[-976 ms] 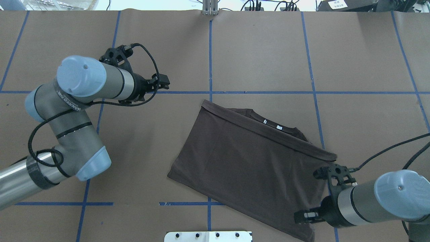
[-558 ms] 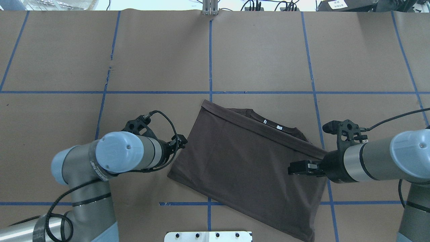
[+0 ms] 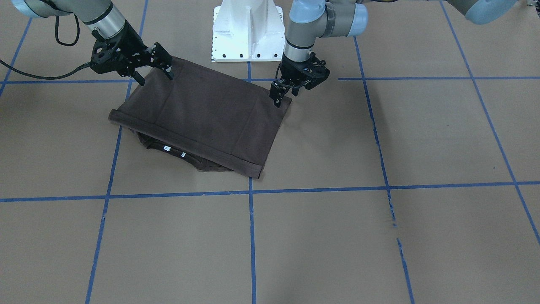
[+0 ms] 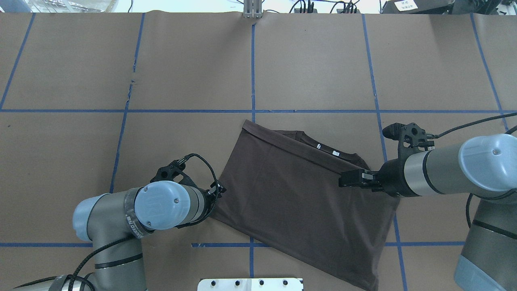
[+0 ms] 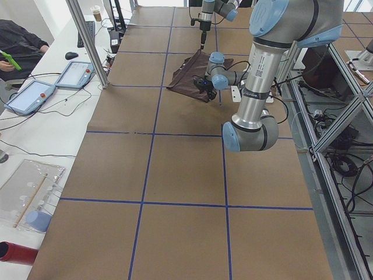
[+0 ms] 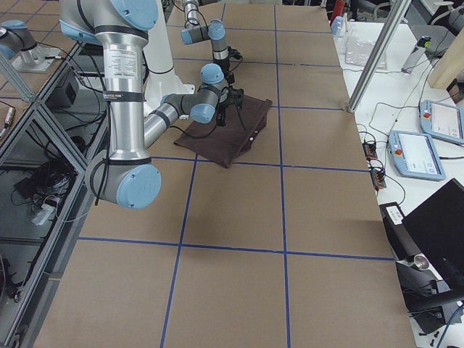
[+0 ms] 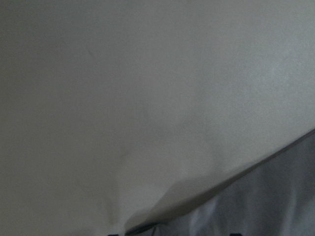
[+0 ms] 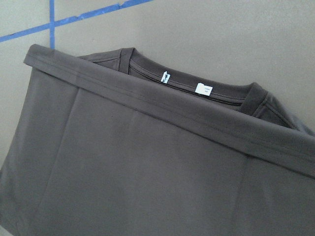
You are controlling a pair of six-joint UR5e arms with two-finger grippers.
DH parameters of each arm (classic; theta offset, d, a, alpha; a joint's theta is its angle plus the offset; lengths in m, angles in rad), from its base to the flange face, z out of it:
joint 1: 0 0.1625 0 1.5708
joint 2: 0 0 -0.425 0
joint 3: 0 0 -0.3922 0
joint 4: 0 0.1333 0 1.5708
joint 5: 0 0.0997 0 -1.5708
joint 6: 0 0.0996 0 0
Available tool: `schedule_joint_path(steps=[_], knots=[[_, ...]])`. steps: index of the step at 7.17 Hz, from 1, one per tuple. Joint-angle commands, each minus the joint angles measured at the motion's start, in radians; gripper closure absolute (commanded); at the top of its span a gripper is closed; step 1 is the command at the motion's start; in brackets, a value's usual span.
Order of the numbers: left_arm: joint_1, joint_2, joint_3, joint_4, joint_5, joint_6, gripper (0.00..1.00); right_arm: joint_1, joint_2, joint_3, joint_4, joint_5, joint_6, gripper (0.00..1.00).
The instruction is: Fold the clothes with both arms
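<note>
While half-folded T-shirt lies slantwise on table, left gripper sits at left corner, right gripper over right edge; both spread, empty. Likely pre-grasp: next, lower, pinch both layers.

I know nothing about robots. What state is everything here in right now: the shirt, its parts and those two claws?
T-shirt: folded in half, lying flat, askew to the blue tape lines.
Hem: laid across just short of the collar.
Neck tags: uncovered.
Left gripper: open, down at a corner of the fold.
Right gripper: open, raised over the shirt's opposite side edge.
</note>
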Motion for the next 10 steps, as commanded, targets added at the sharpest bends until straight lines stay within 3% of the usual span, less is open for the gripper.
schedule_joint_path(steps=[1, 3, 5, 6, 8, 9, 10], knots=[[0.022, 0.005, 0.010, 0.002, 0.000, -0.002, 0.21, 0.007, 0.005, 0.001, 0.001, 0.004, 0.000, 0.00], [0.028, 0.007, 0.013, 0.003, 0.000, -0.004, 0.22, 0.011, 0.005, 0.001, 0.000, 0.004, 0.000, 0.00], [0.029, 0.007, 0.015, 0.003, 0.007, -0.005, 0.37, 0.012, 0.005, 0.001, 0.001, 0.005, 0.000, 0.00], [0.029, 0.010, 0.015, 0.003, 0.007, -0.005, 0.51, 0.012, 0.006, 0.003, 0.000, 0.005, 0.000, 0.00], [0.029, 0.010, 0.013, 0.002, 0.007, -0.004, 0.93, 0.012, 0.006, 0.004, 0.000, 0.007, 0.000, 0.00], [0.029, 0.008, 0.007, 0.003, 0.007, -0.001, 1.00, 0.015, 0.006, 0.003, 0.001, 0.005, 0.000, 0.00], [0.028, 0.001, 0.000, 0.031, 0.005, 0.008, 1.00, 0.017, 0.006, 0.004, 0.001, 0.007, 0.000, 0.00]])
